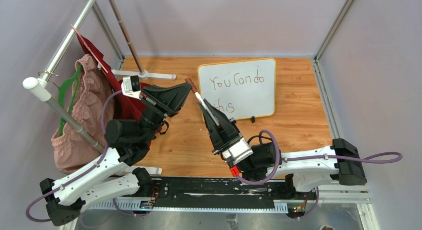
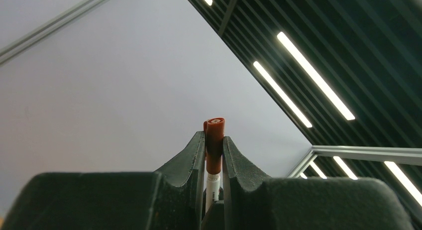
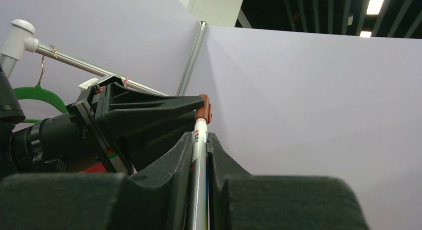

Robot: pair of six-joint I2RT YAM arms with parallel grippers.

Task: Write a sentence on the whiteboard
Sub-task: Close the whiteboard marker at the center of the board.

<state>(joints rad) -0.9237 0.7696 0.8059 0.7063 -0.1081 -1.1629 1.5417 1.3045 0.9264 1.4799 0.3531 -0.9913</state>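
The whiteboard (image 1: 259, 98) stands propped up at the back middle of the table. The sentence (image 1: 236, 81) on it reads "You Can do this." in two thin dark lines. My right gripper (image 1: 206, 109) is shut on the white marker (image 3: 199, 165) and holds it raised, tip toward the left arm. My left gripper (image 1: 188, 86) is shut on the red-brown cap (image 2: 214, 140), which sits over the marker's tip (image 2: 212, 187). The two grippers meet just left of the board, above the table. In the right wrist view the cap (image 3: 203, 109) shows at the marker's far end, with the left gripper's fingers (image 3: 149, 110) around it.
A clothes rack with a metal rail (image 1: 64, 41) stands at the left, carrying a pink garment (image 1: 82, 120), a red cloth (image 1: 99, 56) and a green hanger (image 1: 67, 90). Its white base bar (image 1: 144, 74) lies behind the left gripper. Grey walls close in the table.
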